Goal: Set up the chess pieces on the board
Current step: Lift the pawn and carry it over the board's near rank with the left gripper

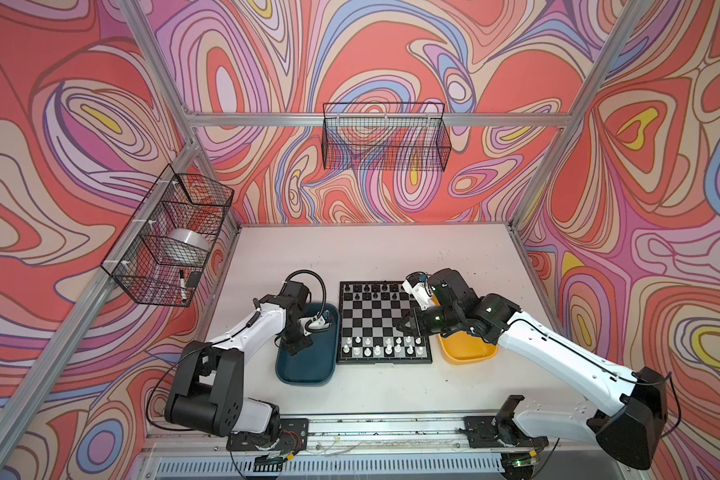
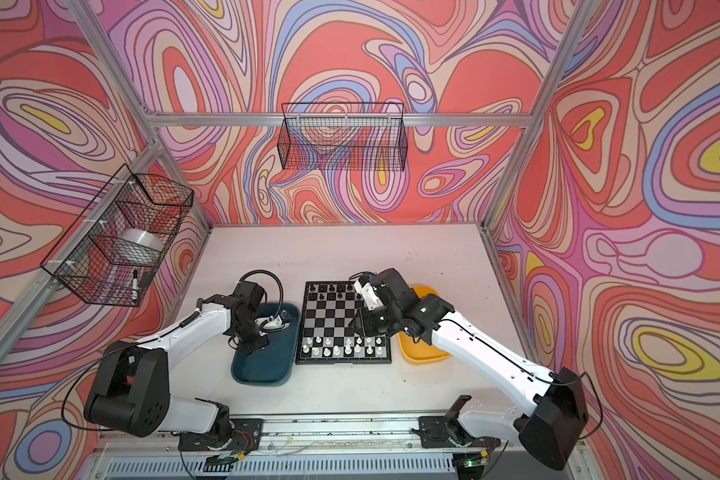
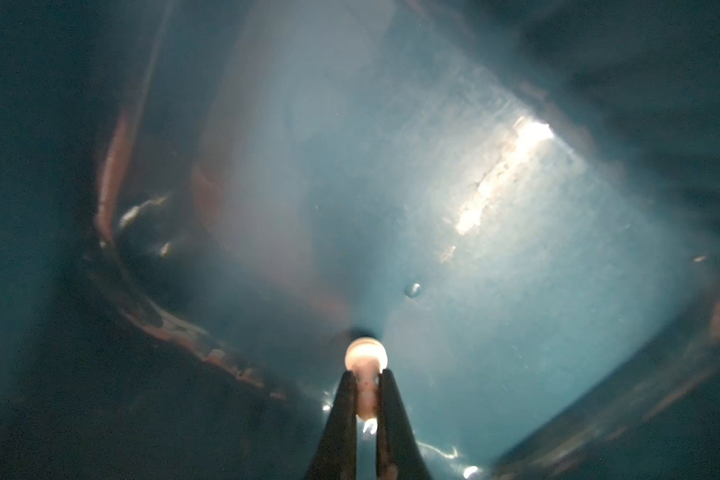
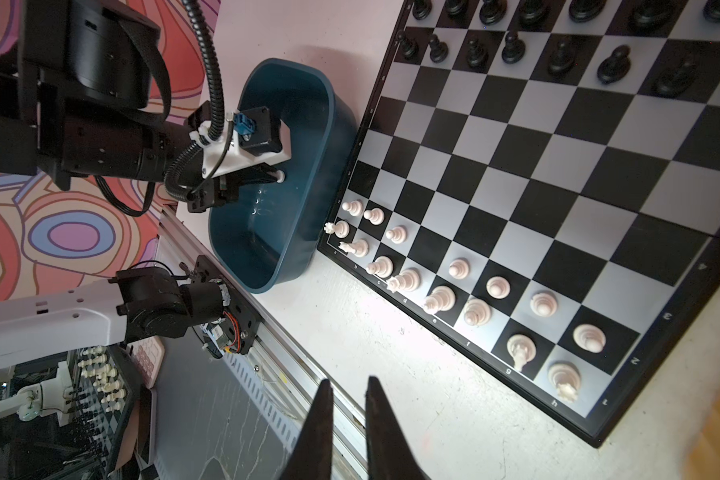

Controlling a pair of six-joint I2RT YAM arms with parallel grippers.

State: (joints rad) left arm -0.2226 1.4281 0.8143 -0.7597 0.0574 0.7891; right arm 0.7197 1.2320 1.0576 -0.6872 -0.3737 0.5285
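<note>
Fingers of the left hand pinch a white chessman by its stem, with its round end toward the wrist camera. The hand sits low inside the teal tray. This tray lies on the table just beside the board, along the board's left edge in both top views. Whether the chessman touches the tray floor, I cannot tell. The right wrist view shows the same grip from the side, the chessman poking out past the fingertips below the tray's rim.

White pieces stand on the board's two rows nearest the robot's base. The outer row looks full. The row ahead of it holds seven pawns and has one bare square, the fourth from the teal-tray side. Black pieces stand in the two rows at the board's far edge. The right wrist view cuts some of them off, and the right arm covers that far corner in both top views. Between the two sets, the board's middle rows show only bare chequered squares.

The right hand hangs above the board's edge on the side away from the teal tray. Its fingers are narrowly parted with nothing between them. The yellow tray lies on the table under that arm, just beside the same edge of the board and partly hidden.
</note>
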